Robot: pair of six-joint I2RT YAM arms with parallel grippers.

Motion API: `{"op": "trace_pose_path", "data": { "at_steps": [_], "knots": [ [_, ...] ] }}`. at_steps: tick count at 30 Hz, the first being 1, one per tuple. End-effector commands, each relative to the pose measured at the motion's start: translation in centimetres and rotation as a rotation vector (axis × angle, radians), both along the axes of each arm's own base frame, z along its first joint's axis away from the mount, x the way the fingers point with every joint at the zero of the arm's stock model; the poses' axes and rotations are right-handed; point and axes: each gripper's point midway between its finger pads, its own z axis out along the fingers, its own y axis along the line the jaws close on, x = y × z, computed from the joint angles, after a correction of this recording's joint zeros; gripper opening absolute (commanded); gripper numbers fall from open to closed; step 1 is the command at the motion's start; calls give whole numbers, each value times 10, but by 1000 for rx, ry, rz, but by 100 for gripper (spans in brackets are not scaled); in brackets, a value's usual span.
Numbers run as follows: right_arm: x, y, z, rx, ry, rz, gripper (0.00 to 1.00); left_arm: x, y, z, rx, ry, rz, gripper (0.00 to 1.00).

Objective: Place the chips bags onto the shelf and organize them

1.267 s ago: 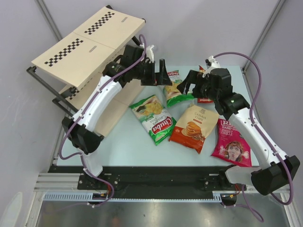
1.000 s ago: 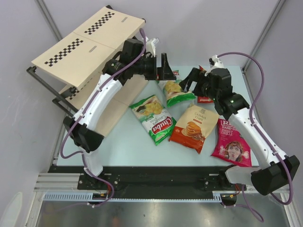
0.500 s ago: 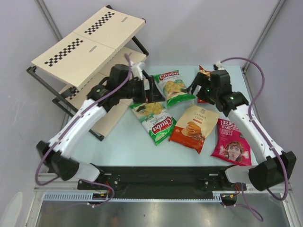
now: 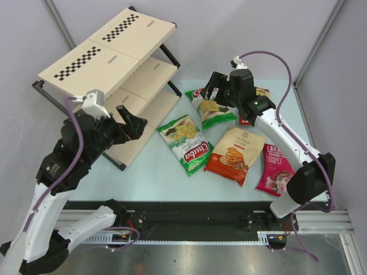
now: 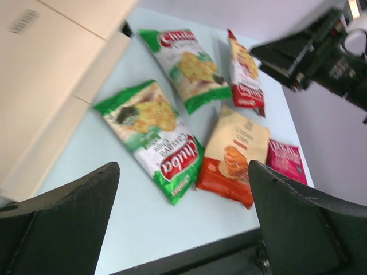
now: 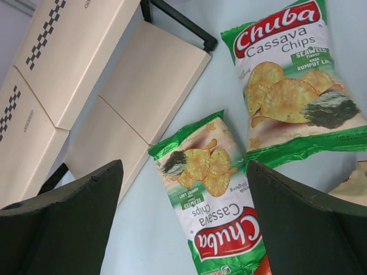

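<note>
Green Chuba bag (image 4: 215, 114) far beneath spread right hand (image 4: 214, 90), not touching.

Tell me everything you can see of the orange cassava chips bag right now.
The orange cassava chips bag is a glossy pillow pack, cream at its top shading to orange below, with a stack of chips printed on it. It lies flat, face up and slanted, on the pale table, between the nearer green Chuba bag, whose edge it meets, and the magenta bag. Nothing grips it.
</note>
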Motion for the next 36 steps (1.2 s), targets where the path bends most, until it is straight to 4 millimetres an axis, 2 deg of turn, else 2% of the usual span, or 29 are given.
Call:
{"op": "trace_pose_path", "data": {
  "at_steps": [1,2,5,7,9,11,13,14,17,18,19,22,23,24,28,33,36],
  "knots": [
    [6,10,31,62,-65,44,95,-2,48,17,60,2,220,100],
    [10,12,26,63,-56,52,95,-5,64,14,101,24,286,100],
    [18,12,25,108,-33,43,95,-8,87,-2,122,55,411,100],
    [18,17,32,144,-46,79,95,-10,94,-3,95,43,445,100],
    [18,20,31,152,-39,102,95,-8,99,-1,74,44,490,100],
    [19,16,26,157,-30,106,95,-3,106,1,89,57,536,100],
    [22,7,31,173,-50,88,95,2,114,4,102,76,582,100],
    [22,4,24,170,-42,82,95,8,114,-2,122,107,595,100],
    [18,-3,28,179,-67,91,95,17,116,-14,113,156,594,100],
    [13,-2,16,185,-46,114,95,22,113,-18,110,171,581,100],
    [7,3,29,229,-87,170,94,24,111,-22,92,192,568,100],
    [3,5,33,307,-104,223,93,26,114,-33,42,233,597,100],
    [5,4,32,309,-104,220,93,29,115,-44,19,254,618,100],
    [7,3,31,302,-102,219,93,29,121,-46,-9,251,642,100],
    [16,0,41,292,-141,227,91,31,122,-55,-113,232,655,100],
    [23,-4,34,288,-126,223,91,31,127,-64,-119,254,690,100],
    [19,-6,29,281,-120,223,91,26,133,-57,-130,232,718,100]
  ]
}}
